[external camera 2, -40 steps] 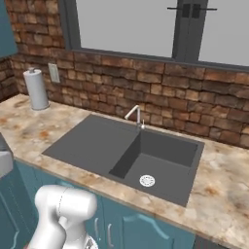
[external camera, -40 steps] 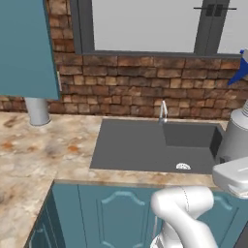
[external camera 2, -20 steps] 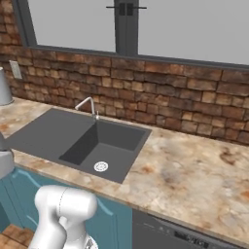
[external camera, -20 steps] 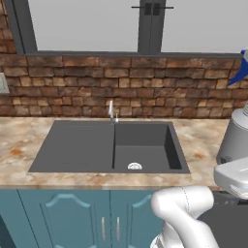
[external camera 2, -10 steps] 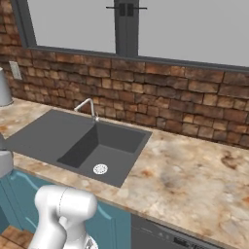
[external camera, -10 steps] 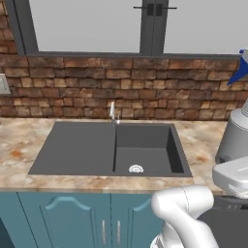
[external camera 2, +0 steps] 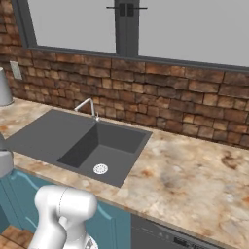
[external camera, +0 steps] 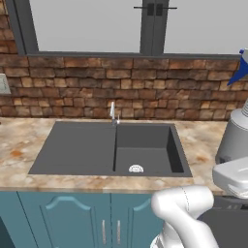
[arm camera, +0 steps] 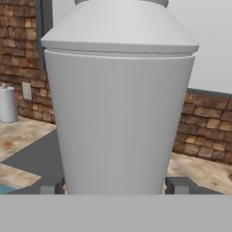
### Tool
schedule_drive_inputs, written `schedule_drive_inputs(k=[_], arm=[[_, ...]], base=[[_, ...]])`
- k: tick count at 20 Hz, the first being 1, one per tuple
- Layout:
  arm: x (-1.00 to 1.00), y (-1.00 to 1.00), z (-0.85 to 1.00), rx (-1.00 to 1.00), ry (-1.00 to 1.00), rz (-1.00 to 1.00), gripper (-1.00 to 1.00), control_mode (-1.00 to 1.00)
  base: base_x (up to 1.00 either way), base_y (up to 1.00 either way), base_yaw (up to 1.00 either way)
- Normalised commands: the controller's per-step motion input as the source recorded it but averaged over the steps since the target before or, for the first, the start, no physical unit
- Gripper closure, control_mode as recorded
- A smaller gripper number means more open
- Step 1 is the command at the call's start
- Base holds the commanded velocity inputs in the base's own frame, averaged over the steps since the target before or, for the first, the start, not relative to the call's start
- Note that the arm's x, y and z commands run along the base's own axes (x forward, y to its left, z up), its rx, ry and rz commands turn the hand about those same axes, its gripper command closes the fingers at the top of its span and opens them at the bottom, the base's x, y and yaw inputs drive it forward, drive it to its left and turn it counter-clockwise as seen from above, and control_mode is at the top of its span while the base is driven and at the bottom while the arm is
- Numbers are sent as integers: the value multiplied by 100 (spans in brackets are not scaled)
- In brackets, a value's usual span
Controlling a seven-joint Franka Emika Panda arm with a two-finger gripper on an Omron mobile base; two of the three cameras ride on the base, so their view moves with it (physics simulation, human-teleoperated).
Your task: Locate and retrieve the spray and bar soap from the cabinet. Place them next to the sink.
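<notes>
At the far left end of the tabletop (external camera 2: 194, 180), against the brick wall, stands a grey cylinder (external camera 2: 5, 87); it lies well apart from any likely placement zone and poses little hazard.

Next to the right is the sink (external camera: 109, 147), set into the tabletop with its shallow basin on the left and its deeper basin, with the round drain (external camera: 136, 168), on the right. The slim faucet (external camera: 113, 113) stands at the sink's rear edge, between the two basins. Risk: if the load is released over or at the rim of the right basin, it drops or tips into the sink instead of standing beside it.

Right of the sink, the tabletop is bare marbled stone running to the right end. This appears to be the suitable placement zone. Risk: a release near the front edge may send the bottle off the tabletop.

At the far right of the left base view, the spray (external camera: 235, 138) is held upright above the tabletop, with its blue trigger nozzle (external camera: 239, 72) at the top. In the hand view, the claw (arm camera: 113, 186) is closed on the spray's body, one fingertip on each side of it, low on the bottle. Risk: the bottle is tall and gripped low, so a fast swing or a tilted release may topple it.

The bar soap and the cabinet still require a separate retrieval, judging from the task.
</notes>
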Motion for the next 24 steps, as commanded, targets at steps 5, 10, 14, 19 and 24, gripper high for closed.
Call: schedule_drive_inputs(k=[5,10,14,19,24], arm=[[1,-2,0,0,0,1,100,-100],[37,-33,0,5,0,13,100,-100],[51,-46,-2,8,3,20,100,-100],[52,-41,-12,3,5,21,100,-100],[63,-50,-40,-1,2,21,100,-100]], base=[[0,0,0],[0,0,0],[0,0,0],[0,0,0],[0,0,0]])
